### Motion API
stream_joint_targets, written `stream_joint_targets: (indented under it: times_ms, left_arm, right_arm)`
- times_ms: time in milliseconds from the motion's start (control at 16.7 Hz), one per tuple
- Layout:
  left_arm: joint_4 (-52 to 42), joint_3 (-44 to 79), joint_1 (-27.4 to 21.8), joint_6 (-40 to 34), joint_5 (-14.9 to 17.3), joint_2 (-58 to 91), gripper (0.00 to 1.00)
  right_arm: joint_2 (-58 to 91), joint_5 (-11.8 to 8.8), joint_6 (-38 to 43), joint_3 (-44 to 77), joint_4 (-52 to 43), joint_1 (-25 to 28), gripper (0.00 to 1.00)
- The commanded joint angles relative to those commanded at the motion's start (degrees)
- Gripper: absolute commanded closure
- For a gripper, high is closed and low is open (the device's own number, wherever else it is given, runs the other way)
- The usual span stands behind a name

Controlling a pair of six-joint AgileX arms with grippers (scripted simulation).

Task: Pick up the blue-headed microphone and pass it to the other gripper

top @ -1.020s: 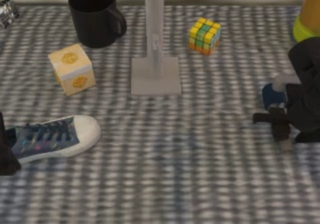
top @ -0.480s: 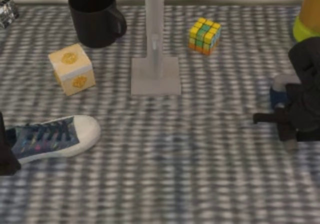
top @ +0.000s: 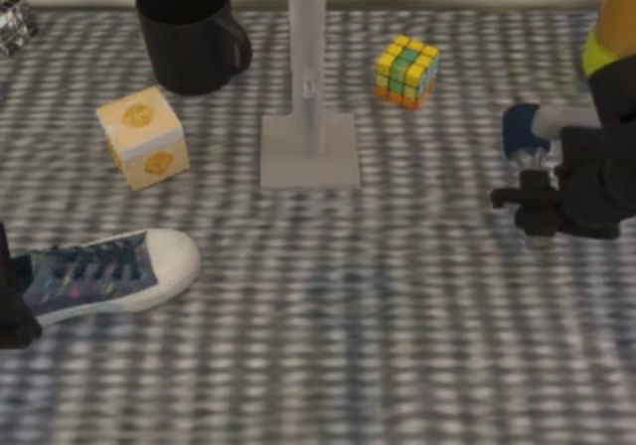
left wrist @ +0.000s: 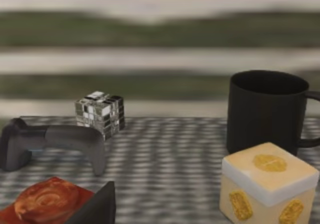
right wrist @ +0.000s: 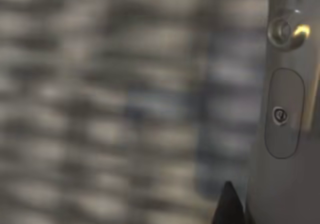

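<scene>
The blue-headed microphone (top: 519,131) is off the cloth at the table's right side, its dark-blue head pointing left and its silver-grey handle (top: 568,117) running back under my right arm. My right gripper (top: 542,192) is shut on it. In the right wrist view the handle (right wrist: 285,114) fills one side, close against one black fingertip (right wrist: 228,204); the second finger is hidden. The other gripper, my left gripper (top: 10,306), is parked at the table's left edge beside the sneaker. Only one of its fingertips (left wrist: 102,206) shows, well off to one side.
A pale-grey post on a square base (top: 308,147) stands mid-table. Nearby are a black mug (top: 189,30), a cream cube (top: 142,137), a coloured puzzle cube (top: 405,70), a sneaker (top: 99,271), a mirrored cube (top: 12,20) and a yellow-green object (top: 608,38). A gamepad (left wrist: 50,141) lies far left.
My right gripper has risen and shifted toward the table's far side, taking the microphone with it; the blue head now shows clear of the arm. The left arm has not moved.
</scene>
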Motion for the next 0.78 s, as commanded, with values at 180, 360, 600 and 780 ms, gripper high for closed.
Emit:
stream_joint_targets:
  times_ms: [180, 360, 600, 780]
  left_arm:
    - [0.0, 0.0, 0.0, 0.0, 0.0, 0.0, 0.00]
    - [0.0, 0.0, 0.0, 0.0, 0.0, 0.0, 0.00]
    - [0.0, 0.0, 0.0, 0.0, 0.0, 0.0, 0.00]
    - [0.0, 0.0, 0.0, 0.0, 0.0, 0.0, 0.00]
  right_arm:
    - [-2.9, -5.4, -2.0, -3.6, 13.6, -0.7, 1.00]
    - [-6.5, -11.2, -4.3, -8.0, 29.4, -1.4, 1.00]
    - [-12.3, -18.4, -7.5, -13.2, 49.1, -2.2, 1.00]
    - [-16.6, -22.4, -9.6, -16.0, 58.7, -2.8, 1.00]
